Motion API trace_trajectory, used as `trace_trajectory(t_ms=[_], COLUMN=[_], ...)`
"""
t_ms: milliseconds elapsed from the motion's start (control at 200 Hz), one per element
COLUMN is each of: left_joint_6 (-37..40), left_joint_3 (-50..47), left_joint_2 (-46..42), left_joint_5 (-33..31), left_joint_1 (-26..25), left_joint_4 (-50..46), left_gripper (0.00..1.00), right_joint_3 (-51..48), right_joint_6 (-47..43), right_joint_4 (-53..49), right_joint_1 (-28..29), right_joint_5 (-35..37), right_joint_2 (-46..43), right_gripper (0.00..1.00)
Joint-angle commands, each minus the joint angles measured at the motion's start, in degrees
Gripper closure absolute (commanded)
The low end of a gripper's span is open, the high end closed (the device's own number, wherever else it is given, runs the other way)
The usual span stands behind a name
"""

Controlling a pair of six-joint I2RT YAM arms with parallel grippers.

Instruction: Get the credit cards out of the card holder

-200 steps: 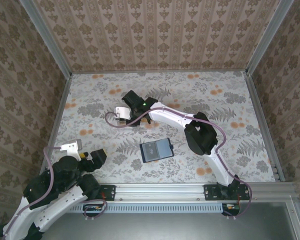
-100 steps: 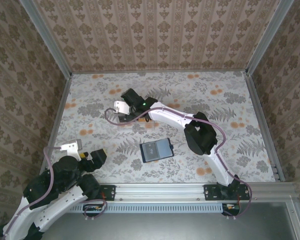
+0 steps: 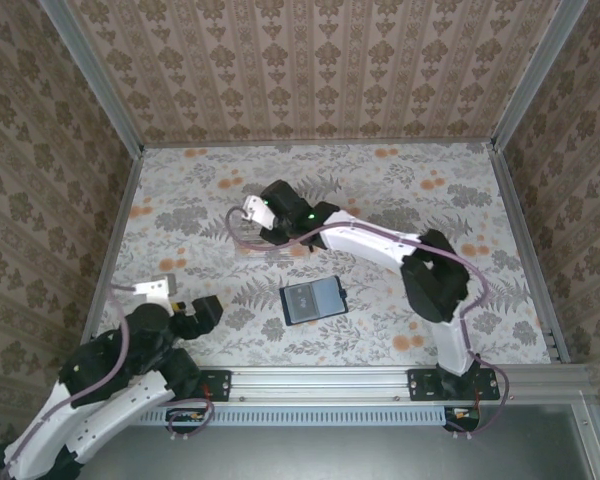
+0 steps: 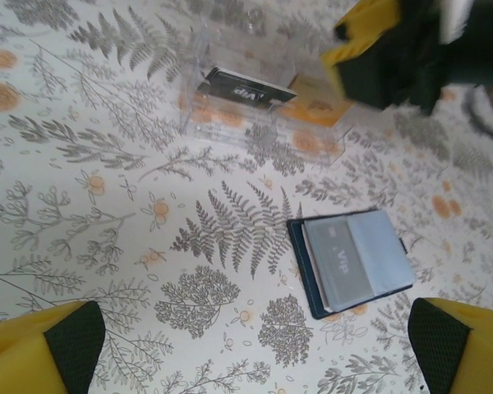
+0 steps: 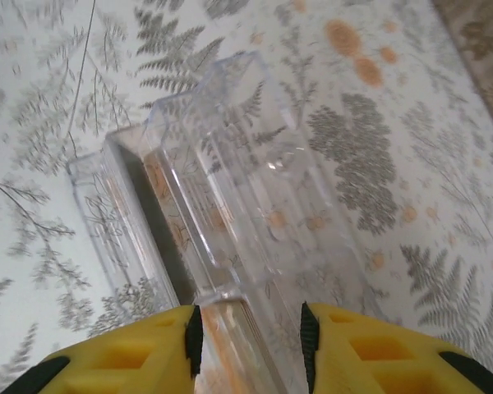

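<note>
Left wrist: card holder point(image 4: 353, 263) ahead of spread left hand point(image 4: 255, 349)

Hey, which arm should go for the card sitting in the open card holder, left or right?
Probably the left. The left gripper is wide open and free, facing the card holder with its card. The right gripper is above the clear box farther back.

The top external camera looks down and forward from above and behind the near edge, taking in the whole table point(image 3: 460, 200) — the farthest view. The left wrist camera looks from the near left corner toward the middle, at middling range; both show the card holder point(image 4: 353, 263). The right wrist camera sits close over the clear box point(image 5: 230, 180) — shared with the left wrist view.
</note>
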Motion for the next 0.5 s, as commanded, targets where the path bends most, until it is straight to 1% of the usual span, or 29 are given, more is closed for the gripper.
trace_trajectory(t_ms=[0, 180, 225, 305, 390, 495], left_joint_6=[0.6, -1.2, -2.0, -3.9, -6.0, -8.4], left_joint_3=[-3.1, -7.5, -8.6, -10.3, -12.7, -14.6], left_joint_2=[5.0, 13.9, 16.1, 20.0, 23.3, 27.8], left_joint_5=[5.0, 9.9, 11.2, 11.9, 12.5, 12.2], left_joint_1=[-0.3, -0.4, -0.6, -1.1, -2.3, -4.2], left_joint_4=[8.6, 21.1, 24.1, 28.7, 34.9, 41.1], left_gripper=[0.04, 0.09, 0.10, 0.13, 0.16, 0.17], right_joint_3=[-5.6, -21.2, -25.0, -31.9, -38.4, -45.3], right_joint_6=[15.6, 28.6, 31.5, 36.7, 40.9, 44.0], right_joint_4=[2.8, 4.0, 4.0, 3.9, 4.2, 5.7], right_joint_1=[-0.7, -1.0, -1.4, -1.6, -2.1, -2.1], right_joint_5=[0.3, -0.7, -2.1, -2.8, -6.4, -7.6], right_joint_2=[-8.6, -20.4, -23.2, -27.6, -30.3, -31.4], right_gripper=[0.60, 0.61, 0.61, 0.59, 0.59, 0.59])
